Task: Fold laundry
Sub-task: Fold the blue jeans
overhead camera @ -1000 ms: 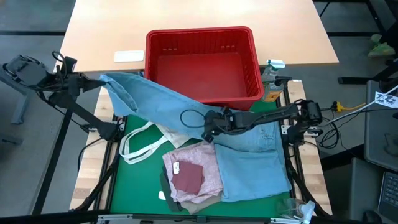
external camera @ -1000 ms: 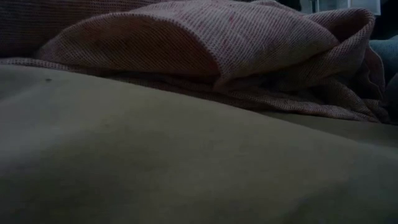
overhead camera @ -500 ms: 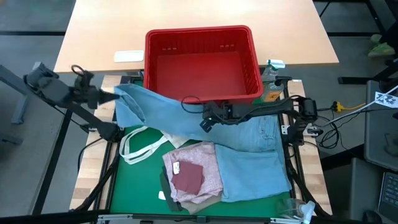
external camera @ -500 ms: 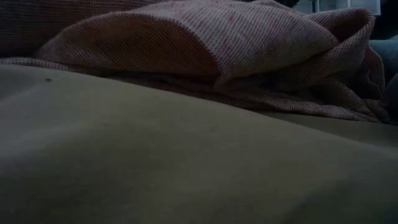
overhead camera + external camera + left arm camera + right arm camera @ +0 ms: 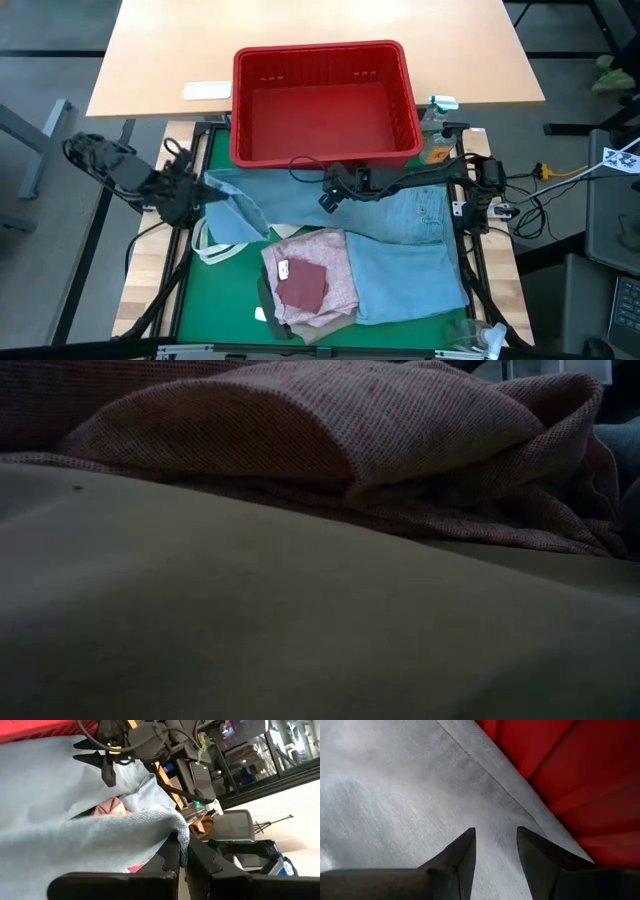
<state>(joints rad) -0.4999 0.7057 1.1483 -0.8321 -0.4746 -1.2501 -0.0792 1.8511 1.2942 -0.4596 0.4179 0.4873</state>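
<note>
A leg of the light blue denim jeans (image 5: pixel 400 250) is seen pinched at its hem between the closed fingers of the left gripper (image 5: pixel 200 190), which has been brought down and inward since a second earlier, when the same fabric was held high out past the table's left edge. The lifted leg, then stretched as a long diagonal band across the front of the red plastic basket (image 5: pixel 325 100), is now draped low along the basket's near wall, with a short folded flap hanging by the gripper over the white tote bag (image 5: pixel 215 240).

The right gripper (image 5: pixel 333 193) is held over the jeans close to the basket's front wall, its fingers (image 5: pixel 457 857) parted above the denim with nothing seen between them; it has been shifted slightly towards the basket.

The rest of the jeans is left spread flat on the right of the green mat (image 5: pixel 215 300). The mottled pink top (image 5: pixel 315 265) is unchanged, lying just left of the jeans at the mat's front, over beige trousers (image 5: pixel 250 620) in the low view.
</note>
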